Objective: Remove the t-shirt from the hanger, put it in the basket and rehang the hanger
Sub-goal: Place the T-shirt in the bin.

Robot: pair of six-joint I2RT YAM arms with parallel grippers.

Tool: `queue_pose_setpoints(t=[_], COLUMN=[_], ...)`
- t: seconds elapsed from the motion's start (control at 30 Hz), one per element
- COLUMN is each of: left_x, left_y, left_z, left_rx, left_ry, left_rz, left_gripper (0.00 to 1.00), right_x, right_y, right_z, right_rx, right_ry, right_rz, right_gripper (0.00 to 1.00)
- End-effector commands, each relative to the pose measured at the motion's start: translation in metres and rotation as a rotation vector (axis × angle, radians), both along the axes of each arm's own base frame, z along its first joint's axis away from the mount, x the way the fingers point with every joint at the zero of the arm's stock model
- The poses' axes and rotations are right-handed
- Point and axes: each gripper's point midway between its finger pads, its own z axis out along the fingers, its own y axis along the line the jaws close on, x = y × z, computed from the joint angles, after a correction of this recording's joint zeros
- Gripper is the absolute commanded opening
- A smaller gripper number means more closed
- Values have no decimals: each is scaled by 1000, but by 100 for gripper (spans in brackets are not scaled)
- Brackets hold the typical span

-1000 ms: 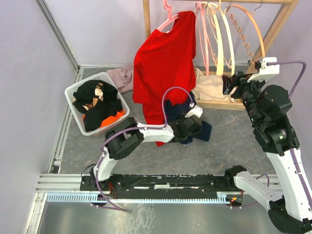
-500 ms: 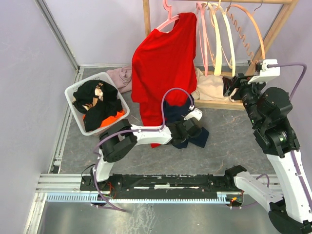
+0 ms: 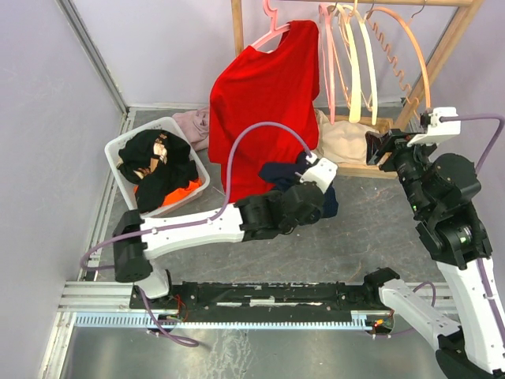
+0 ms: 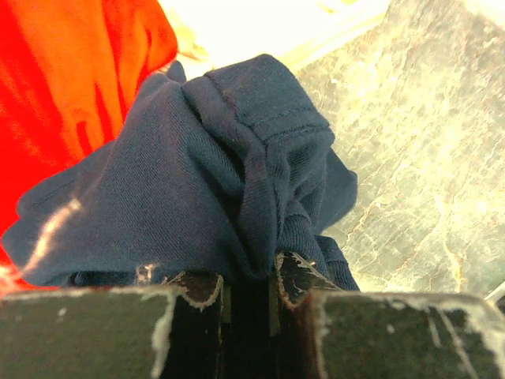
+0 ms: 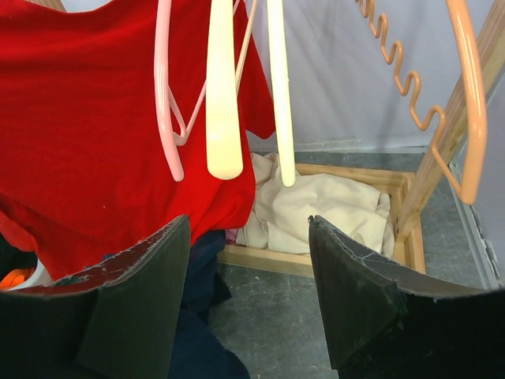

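Note:
A red t-shirt [image 3: 264, 110] hangs on a pink hanger [image 3: 272, 24] from the wooden rack; it also shows in the right wrist view [image 5: 95, 150] and the left wrist view [image 4: 63, 95]. My left gripper [image 3: 309, 180] is shut on a navy blue garment [image 4: 205, 174], held bunched just right of the red shirt's lower edge [image 3: 280, 174]. My right gripper [image 5: 248, 276] is open and empty, up by the rack's right side [image 3: 377, 146], facing the hangers.
Empty pink, cream and orange hangers [image 3: 355, 55] hang on the rack. A cream cloth [image 5: 316, 205] lies on the rack's wooden base [image 5: 316, 264]. A white bin [image 3: 126, 146] of dark clothes stands at the left, a pink cloth [image 3: 193, 125] behind it.
My left arm has stretched out and lifted the navy garment off the floor toward the rack. The right gripper has shifted slightly right.

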Motion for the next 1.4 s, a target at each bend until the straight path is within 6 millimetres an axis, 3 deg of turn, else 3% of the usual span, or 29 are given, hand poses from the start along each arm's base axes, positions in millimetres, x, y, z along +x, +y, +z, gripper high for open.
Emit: queue_pose_setpoints(t=[0.0, 0.27, 0.43, 0.57, 0.87, 1.03, 1.37], left_x=[-6, -13, -27, -26, -8, -8, -3], left_y=[23, 83, 107, 138, 221, 271, 336], left_z=[84, 166, 210, 240, 265, 278, 296], left_rx=[-128, -287, -436, -488, -414, -355, -264], left_ry=[-112, -221, -267, -327, -458, -501, -533], left_rz=[35, 108, 41, 89, 405, 582, 790], left_gripper=[3, 3, 3, 3, 3, 3, 3], right_x=[-8, -18, -18, -18, -14, -9, 1], right_y=[-7, -11, -10, -9, -6, -1, 11], right_z=[5, 6, 4, 4, 3, 1, 5], right_rx=[6, 13, 16, 20, 21, 25, 44], right_ry=[-23, -30, -28, -26, -19, -12, -19], right_rz=[-21, -26, -22, -16, -6, 7, 52], right_gripper=[69, 70, 69, 69, 70, 69, 70])
